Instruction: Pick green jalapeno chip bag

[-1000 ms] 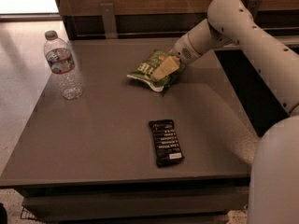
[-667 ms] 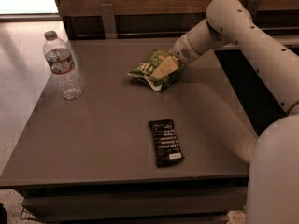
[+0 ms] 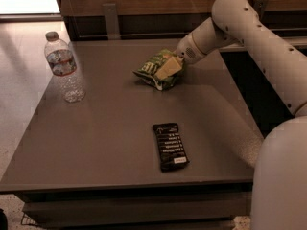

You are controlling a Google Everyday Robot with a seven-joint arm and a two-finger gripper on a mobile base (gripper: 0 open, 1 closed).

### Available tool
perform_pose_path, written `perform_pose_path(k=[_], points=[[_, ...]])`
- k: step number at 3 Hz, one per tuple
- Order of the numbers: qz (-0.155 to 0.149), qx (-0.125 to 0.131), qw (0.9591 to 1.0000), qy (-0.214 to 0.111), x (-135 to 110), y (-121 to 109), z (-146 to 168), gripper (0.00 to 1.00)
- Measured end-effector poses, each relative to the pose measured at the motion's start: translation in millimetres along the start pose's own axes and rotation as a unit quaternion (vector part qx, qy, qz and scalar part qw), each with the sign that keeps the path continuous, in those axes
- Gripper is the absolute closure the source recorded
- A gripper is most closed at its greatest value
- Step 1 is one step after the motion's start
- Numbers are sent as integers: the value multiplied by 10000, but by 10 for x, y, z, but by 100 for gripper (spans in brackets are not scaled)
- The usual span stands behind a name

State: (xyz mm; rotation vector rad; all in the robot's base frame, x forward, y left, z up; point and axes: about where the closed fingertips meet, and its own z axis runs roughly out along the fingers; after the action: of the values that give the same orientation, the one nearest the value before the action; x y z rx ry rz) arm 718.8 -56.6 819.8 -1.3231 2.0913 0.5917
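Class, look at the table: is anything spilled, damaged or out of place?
Nothing stands out. The bottle stands upright, capped; the black bar lies flat; the gripper is at the crinkled chip bag near the back.

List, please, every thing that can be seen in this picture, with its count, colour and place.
green jalapeno chip bag: one, green with white lettering, on the table, toward the back.
water bottle: one, clear with a pale cap, upright near the table's edge, at the picture's left.
black bar wrapper: one, black, flat near the table's front edge.
table: one, dark grey-brown, middle of the view.
arm: one, off-white, reaching in from the picture's right.
gripper: one, tan, at the chip bag.
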Motion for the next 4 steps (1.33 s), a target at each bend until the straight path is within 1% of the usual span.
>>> perform_pose_path(k=[3,4], points=[[-1,0,10000,1,-4,1,-4,100],[-191,147,9997,-13,-130,59,-303,100]])
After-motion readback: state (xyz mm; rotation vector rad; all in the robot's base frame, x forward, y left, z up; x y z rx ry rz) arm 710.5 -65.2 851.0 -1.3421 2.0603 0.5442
